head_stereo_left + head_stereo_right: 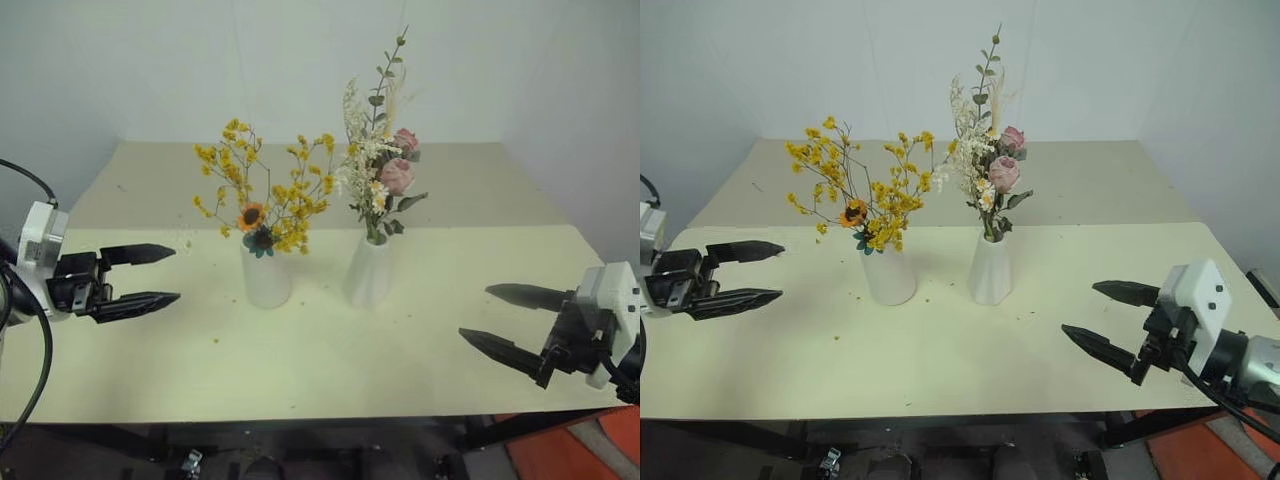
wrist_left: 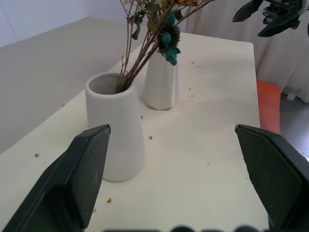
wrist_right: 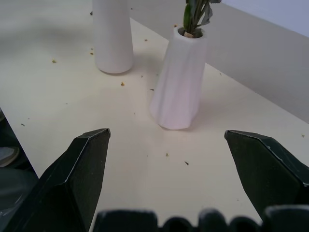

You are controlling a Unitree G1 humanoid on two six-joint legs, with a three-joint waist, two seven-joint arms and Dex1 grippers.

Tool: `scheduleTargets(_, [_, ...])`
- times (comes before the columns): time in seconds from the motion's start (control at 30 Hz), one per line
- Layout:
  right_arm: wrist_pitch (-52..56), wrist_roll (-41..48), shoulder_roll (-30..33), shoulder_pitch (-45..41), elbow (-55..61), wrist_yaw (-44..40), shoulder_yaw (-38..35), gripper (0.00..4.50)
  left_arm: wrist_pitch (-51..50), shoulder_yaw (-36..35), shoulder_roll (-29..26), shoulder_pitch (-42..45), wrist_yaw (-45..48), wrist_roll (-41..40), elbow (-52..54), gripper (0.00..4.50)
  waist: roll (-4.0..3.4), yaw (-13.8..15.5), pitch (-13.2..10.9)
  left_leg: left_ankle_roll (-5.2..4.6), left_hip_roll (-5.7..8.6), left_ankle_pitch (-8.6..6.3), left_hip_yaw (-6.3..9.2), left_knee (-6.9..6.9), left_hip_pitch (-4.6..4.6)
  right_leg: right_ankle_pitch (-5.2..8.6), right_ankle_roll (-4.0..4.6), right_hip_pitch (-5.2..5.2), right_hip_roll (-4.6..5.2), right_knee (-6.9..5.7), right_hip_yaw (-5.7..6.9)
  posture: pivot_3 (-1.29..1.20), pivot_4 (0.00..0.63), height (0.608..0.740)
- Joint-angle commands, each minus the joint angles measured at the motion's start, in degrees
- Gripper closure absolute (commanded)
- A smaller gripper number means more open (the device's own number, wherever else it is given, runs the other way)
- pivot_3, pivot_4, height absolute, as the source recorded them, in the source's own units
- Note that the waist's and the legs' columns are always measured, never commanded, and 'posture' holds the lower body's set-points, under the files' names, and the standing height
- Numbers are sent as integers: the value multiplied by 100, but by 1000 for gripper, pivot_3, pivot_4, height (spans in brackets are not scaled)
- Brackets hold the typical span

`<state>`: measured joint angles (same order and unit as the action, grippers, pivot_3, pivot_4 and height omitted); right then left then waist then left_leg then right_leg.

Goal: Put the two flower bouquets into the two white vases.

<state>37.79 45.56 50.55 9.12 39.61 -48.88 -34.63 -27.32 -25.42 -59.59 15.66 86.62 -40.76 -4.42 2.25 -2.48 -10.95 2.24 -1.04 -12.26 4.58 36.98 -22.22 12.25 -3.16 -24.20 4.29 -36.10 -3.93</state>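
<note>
Spreading wide and empty, jaws of left gripper [image 1: 150, 275] and right gripper [image 1: 500, 320] flank the table [image 1: 330, 360]; yellow bouquet [image 1: 262, 190] sits in wide vase [image 1: 266, 278], rose bouquet [image 1: 385, 165] in cone vase [image 1: 369, 270]. Back straight out, avoid blossoms.

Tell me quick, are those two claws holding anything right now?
Left gripper: open, holding nothing.
Right gripper: open, holding nothing.
</note>
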Motion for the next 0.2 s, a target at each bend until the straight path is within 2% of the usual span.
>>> scheduleTargets(0.03, [-145, 59, -35, -110, -55, 24, 26, 0, -259, -456, -232, -167, -96, -239, 392, 2, 0, 3, 0, 0, 1, 0, 0, 0, 0, 1, 1, 2, 1, 0, 0, 0, 150, 740])
scheduleTargets(0.2, [-126, -64, 64, -478, -335, 67, 388, 0, -447, -702, -259, -347, -283, -322, 611, 2, 0, 7, 0, 0, 2, 0, -1, 1, 1, 10, 17, 3, 3, 2, 0, 0, 150, 740])
